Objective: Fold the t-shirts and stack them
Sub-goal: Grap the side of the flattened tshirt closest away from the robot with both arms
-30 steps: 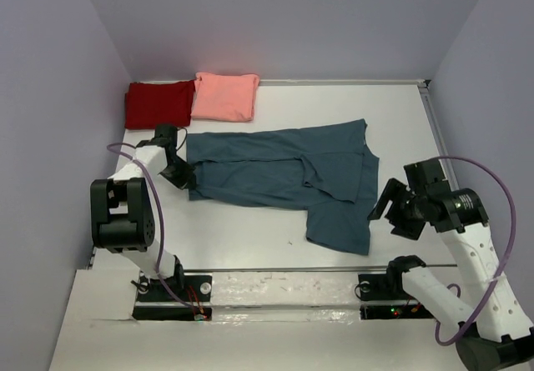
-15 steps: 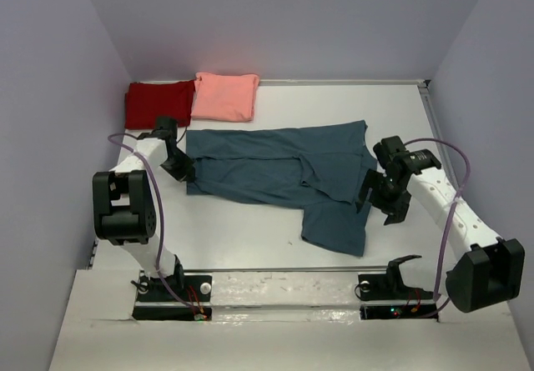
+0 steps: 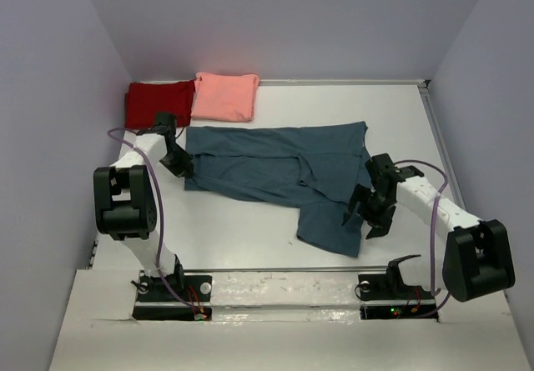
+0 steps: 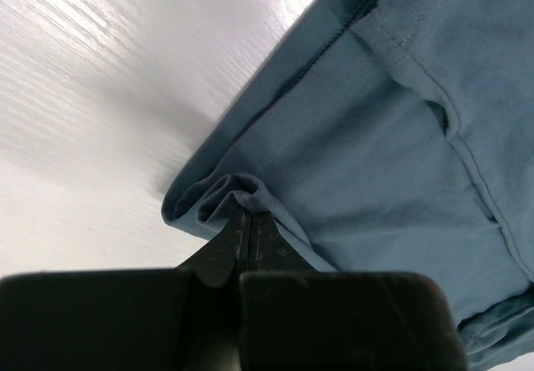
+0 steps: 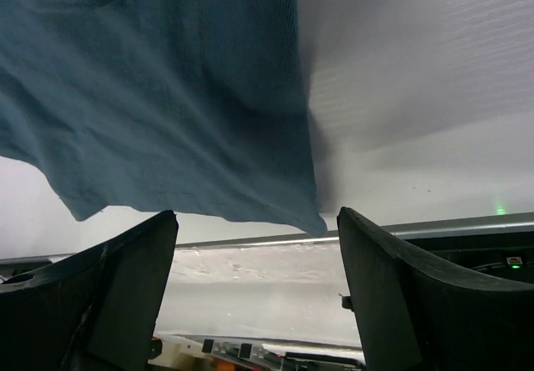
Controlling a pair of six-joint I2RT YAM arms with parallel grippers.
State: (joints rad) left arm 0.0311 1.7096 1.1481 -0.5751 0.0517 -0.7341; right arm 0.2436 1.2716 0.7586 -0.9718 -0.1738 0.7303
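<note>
Only overhead, red tee (image 3: 157, 102), pink tee (image 3: 225, 96)

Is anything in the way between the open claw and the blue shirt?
No, nothing visible is in the way. The right claw is open right at the near corner of the blue shirt.

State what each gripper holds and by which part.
The left gripper pinches the teal t-shirt at a bunched corner; right gripper, fingers open, holds nothing.

Bare table (image 3: 400, 112) is open at the far right and in front of the teal shirt (image 3: 267, 167); the far-left corner is taken by the red shirt (image 3: 154, 102) and pink shirt (image 3: 225, 96) (walls (image 3: 50, 96) close three sides).
</note>
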